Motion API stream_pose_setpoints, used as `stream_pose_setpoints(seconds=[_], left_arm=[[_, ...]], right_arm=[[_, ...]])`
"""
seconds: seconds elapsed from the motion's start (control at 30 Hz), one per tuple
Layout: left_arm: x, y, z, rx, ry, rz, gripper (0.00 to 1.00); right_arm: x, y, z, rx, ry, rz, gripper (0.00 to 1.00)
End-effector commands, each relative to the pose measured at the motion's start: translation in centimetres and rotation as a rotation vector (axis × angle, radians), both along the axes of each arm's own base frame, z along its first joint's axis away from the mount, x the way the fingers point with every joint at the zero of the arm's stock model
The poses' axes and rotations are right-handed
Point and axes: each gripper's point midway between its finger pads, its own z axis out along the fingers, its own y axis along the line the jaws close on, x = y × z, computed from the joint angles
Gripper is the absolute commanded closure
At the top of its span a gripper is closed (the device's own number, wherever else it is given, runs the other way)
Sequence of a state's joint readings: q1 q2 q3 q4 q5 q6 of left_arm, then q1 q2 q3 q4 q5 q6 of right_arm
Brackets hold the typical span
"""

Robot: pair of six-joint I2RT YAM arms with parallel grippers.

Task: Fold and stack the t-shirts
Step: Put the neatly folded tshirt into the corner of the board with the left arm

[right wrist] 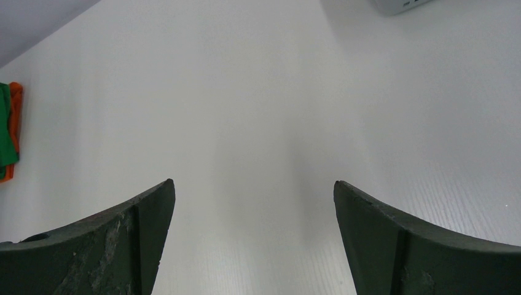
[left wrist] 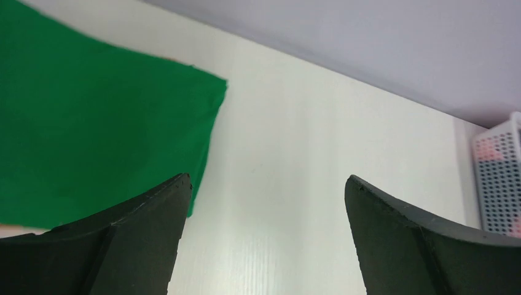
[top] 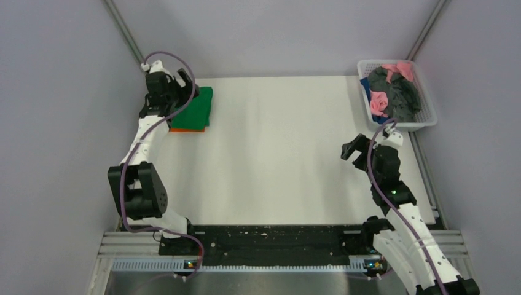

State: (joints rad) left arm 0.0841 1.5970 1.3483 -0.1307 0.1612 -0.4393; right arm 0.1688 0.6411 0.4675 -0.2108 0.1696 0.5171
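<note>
A folded bright green t-shirt [top: 198, 109] lies at the far left of the table on top of a folded orange t-shirt [top: 186, 129], of which only an edge shows. My left gripper [top: 179, 83] hovers over the green shirt's far left part, open and empty. In the left wrist view the green shirt [left wrist: 92, 135] fills the left side, with the gripper [left wrist: 265, 181] open beside its edge. My right gripper [top: 352, 149] is open and empty over bare table at the right. The right wrist view shows both shirts [right wrist: 8, 132] at the far left edge and the open gripper [right wrist: 253, 184].
A white basket [top: 429, 120] at the far right corner holds pink, dark grey and blue garments. It shows at the right edge of the left wrist view [left wrist: 497, 178]. Grey walls close in the white table [top: 276, 160] on three sides.
</note>
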Motion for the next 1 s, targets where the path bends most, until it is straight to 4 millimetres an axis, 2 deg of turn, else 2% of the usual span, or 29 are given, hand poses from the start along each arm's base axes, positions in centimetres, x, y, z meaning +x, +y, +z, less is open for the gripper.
stream_pose_setpoints(seconds=[0.0, 0.2, 0.33, 0.47, 0.5, 0.6, 0.83, 0.97], left_arm=[[3.6, -3.2, 1.8, -0.070, -0.062, -0.196, 0.01], [8.5, -3.9, -1.8, -0.115, 0.014, -0.244, 0.01], [11.8, -3.1, -4.7, -0.108, 0.068, -0.217, 0.01], [14.8, -2.9, -6.3, -0.113, 0.056, -0.209, 0.01], [15.5, -2.6, -7.4, -0.113, 0.063, -0.197, 0.01], [16.9, -2.3, -9.3, -0.126, 0.070, -0.178, 0.01], [18.6, -2.8, -13.6, -0.208, 0.089, -0.166, 0.01], [19.3, -2.4, -14.7, -0.206, 0.100, -0.142, 0.01]], right_arm=[[0.5, 0.1, 3.0, 0.017, -0.074, 0.003, 0.01], [0.8, -0.4, 2.3, -0.002, -0.057, -0.023, 0.01], [1.3, -0.7, 2.0, -0.013, -0.055, -0.043, 0.01], [1.6, -1.1, 1.3, -0.031, -0.033, -0.059, 0.01], [1.7, -1.1, 1.2, -0.036, -0.026, -0.061, 0.01], [1.8, -1.5, 0.9, -0.047, -0.017, -0.078, 0.01], [1.8, -1.7, 0.9, -0.051, -0.014, -0.090, 0.01], [1.7, -1.8, 0.9, -0.052, -0.019, -0.099, 0.01]])
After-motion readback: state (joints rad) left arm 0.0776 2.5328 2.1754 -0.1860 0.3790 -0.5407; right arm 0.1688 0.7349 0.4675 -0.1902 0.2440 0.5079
